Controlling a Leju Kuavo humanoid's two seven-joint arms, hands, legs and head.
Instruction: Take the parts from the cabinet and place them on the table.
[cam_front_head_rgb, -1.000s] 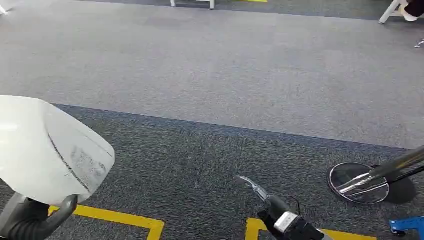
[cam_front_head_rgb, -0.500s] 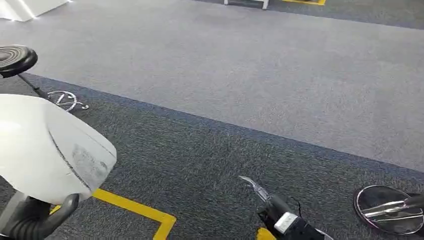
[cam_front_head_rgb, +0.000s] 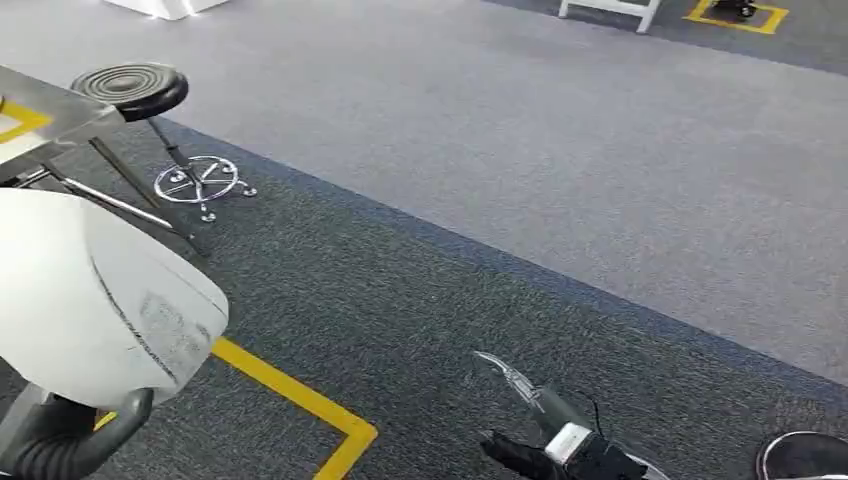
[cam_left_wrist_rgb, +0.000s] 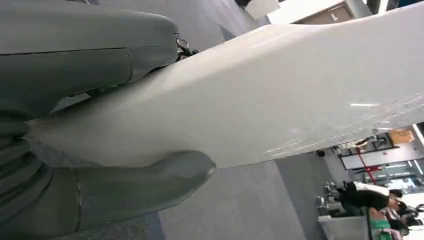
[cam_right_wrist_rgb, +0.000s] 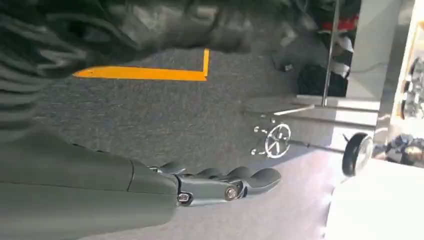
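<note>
The whole head view has swung since a second ago, so the robot is turning, not the things moving: a black round-seated stool on a chrome base (cam_front_head_rgb: 135, 90) and the corner of a steel-legged table (cam_front_head_rgb: 45, 120) have come into sight beyond the large white smooth plastic part (cam_front_head_rgb: 95, 295). The left hand (cam_left_wrist_rgb: 75, 150) grips that part, thumb under and fingers over it. The right hand (cam_right_wrist_rgb: 220, 182) holds nothing, fingers straight and close together. With the table still some way off, placement is not close yet.

Part (cam_front_head_rgb: 90, 300) glossy white, probably plastic; carpet (cam_front_head_rgb: 520, 180) rough; stool (cam_front_head_rgb: 135, 90) base chromed.
</note>
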